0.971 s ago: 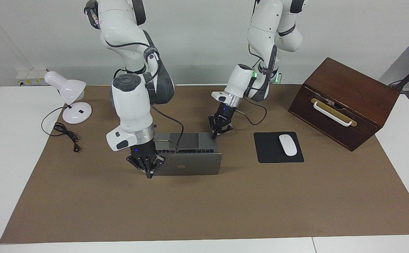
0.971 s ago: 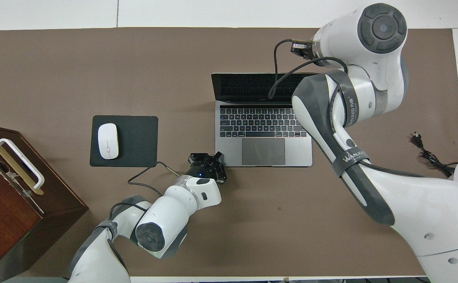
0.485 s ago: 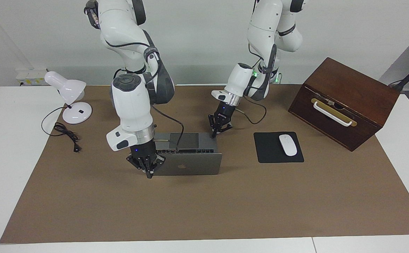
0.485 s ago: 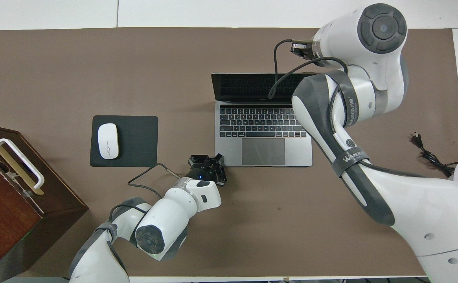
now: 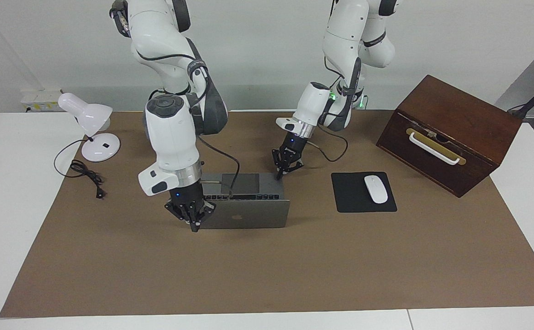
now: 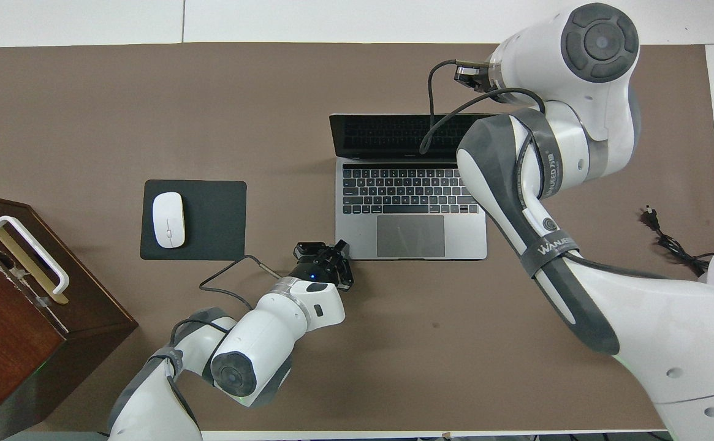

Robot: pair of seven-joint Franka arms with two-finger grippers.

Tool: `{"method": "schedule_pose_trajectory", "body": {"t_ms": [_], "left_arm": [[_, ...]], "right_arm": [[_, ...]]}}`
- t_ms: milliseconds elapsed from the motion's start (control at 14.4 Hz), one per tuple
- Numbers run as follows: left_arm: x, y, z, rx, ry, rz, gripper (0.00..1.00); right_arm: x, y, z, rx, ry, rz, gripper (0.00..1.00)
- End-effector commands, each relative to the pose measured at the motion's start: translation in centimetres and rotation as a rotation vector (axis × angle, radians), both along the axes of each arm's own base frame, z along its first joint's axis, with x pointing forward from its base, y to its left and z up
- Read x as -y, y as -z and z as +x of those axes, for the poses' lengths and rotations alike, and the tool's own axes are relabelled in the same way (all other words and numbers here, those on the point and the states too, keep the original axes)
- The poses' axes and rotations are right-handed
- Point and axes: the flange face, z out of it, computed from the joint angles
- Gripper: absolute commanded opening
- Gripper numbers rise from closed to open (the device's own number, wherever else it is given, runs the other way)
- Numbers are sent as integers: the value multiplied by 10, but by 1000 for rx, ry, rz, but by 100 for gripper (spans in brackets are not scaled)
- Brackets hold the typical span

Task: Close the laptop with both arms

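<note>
White surface (image 5: 1,192) under a brown mat (image 5: 267,266). On the mat: open laptop (image 5: 248,215) mid-way, mouse pad (image 5: 363,192) with a mouse (image 5: 376,189) toward the left arm's end, wooden box (image 5: 450,133) further that way. At the right arm's end, a white lamp (image 5: 95,133) and its black cord (image 5: 85,176).

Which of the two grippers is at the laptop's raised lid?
The right gripper, at the lid corner of the laptop; the left gripper is at its base corner nearest the robots.
</note>
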Motion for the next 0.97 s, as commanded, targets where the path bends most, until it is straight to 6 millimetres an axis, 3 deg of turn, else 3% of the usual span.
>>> {"method": "schedule_pose_trajectory", "body": {"t_ms": [0, 485, 901], "left_arm": [[-8, 30, -27, -68, 25, 68, 0], [-7, 31, -29, -70, 30, 70, 0], [-7, 31, -29, -70, 30, 70, 0]], "right_arm": [[6, -9, -5, -4, -27, -22, 0], [3, -8, -11, -45, -34, -28, 0], [-32, -11, -49, -257, -57, 3, 0]]}}
